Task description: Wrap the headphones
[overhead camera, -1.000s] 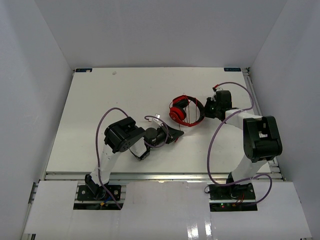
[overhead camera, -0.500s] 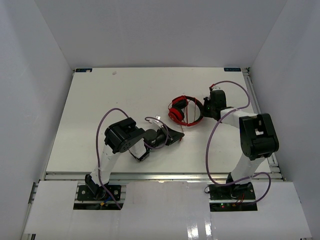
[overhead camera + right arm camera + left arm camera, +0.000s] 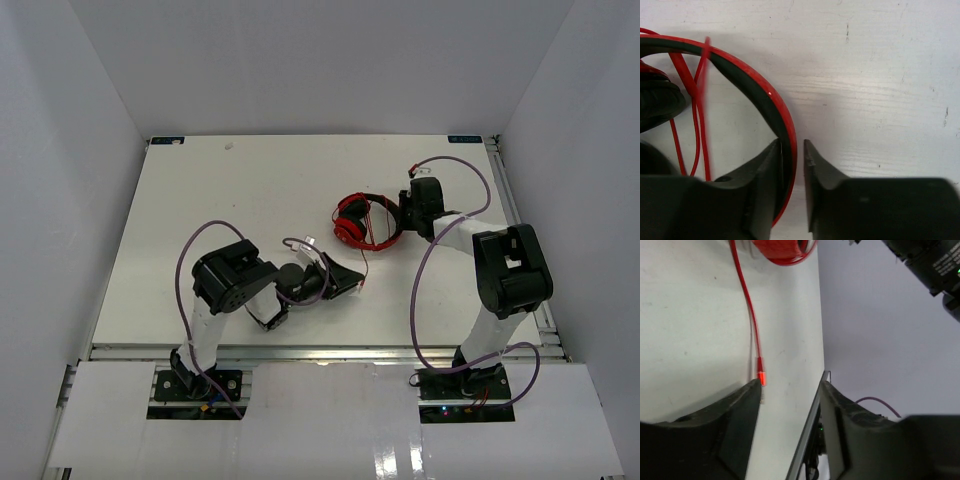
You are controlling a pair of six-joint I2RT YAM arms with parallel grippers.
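The red headphones [image 3: 352,222] lie on the white table [image 3: 230,190], right of centre. The right gripper [image 3: 791,146] is at them: its fingers are slightly open around the headband [image 3: 755,82], with the red rim and black lining between them. Over to the left gripper [image 3: 790,384], fingers spread wide and gripping nothing. The thin red cord [image 3: 751,310] runs down from the headphones across the table, and its plug [image 3: 761,376] sits right at the tip of one finger.
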